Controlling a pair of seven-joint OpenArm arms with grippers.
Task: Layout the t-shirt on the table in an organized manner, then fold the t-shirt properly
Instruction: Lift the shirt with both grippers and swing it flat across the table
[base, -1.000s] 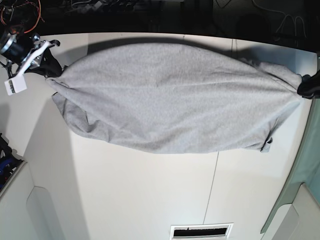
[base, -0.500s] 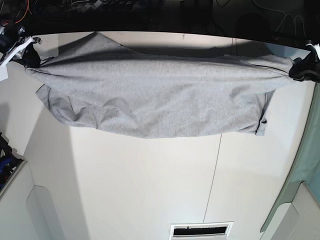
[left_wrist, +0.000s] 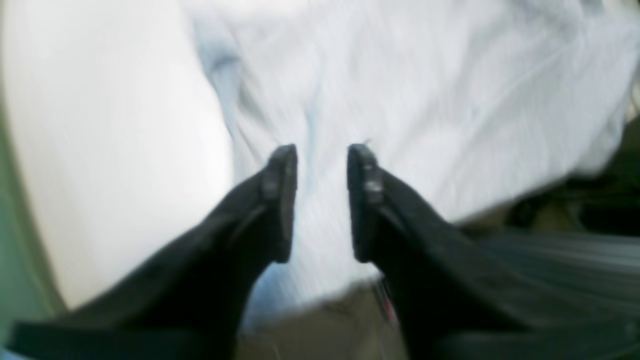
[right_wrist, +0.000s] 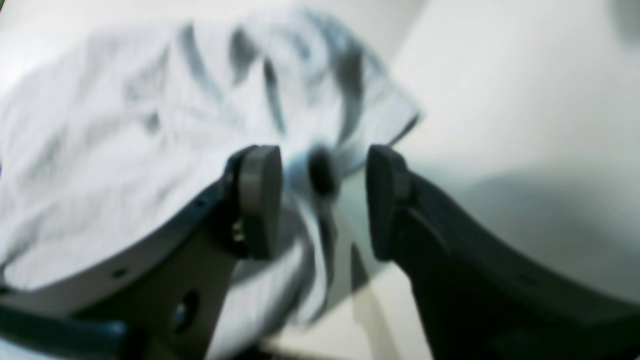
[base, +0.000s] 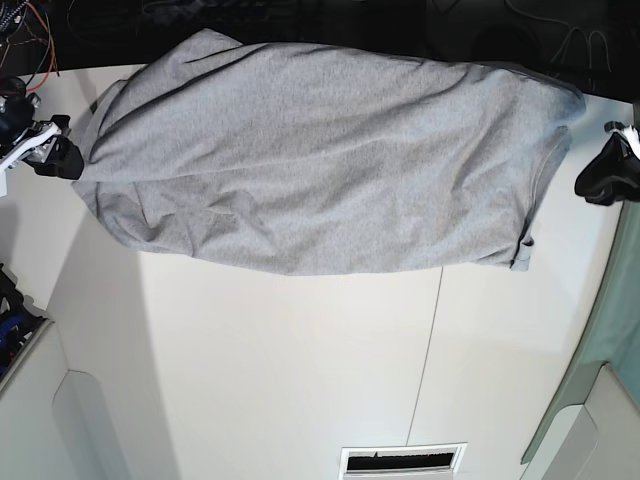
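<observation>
t-shirt (base: 320, 160) flat btwn both pincers, jaws apart

Grey t-shirt (base: 320, 150) spread wide and lightly wrinkled across far part of white table (base: 300, 370)

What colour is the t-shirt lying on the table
Plain light heather grey; no lettering shows. The t-shirt shows best in the base view.

Base view looks down from overhead; both wrist views face the t-shirt (base: 320, 160) close up.
</observation>
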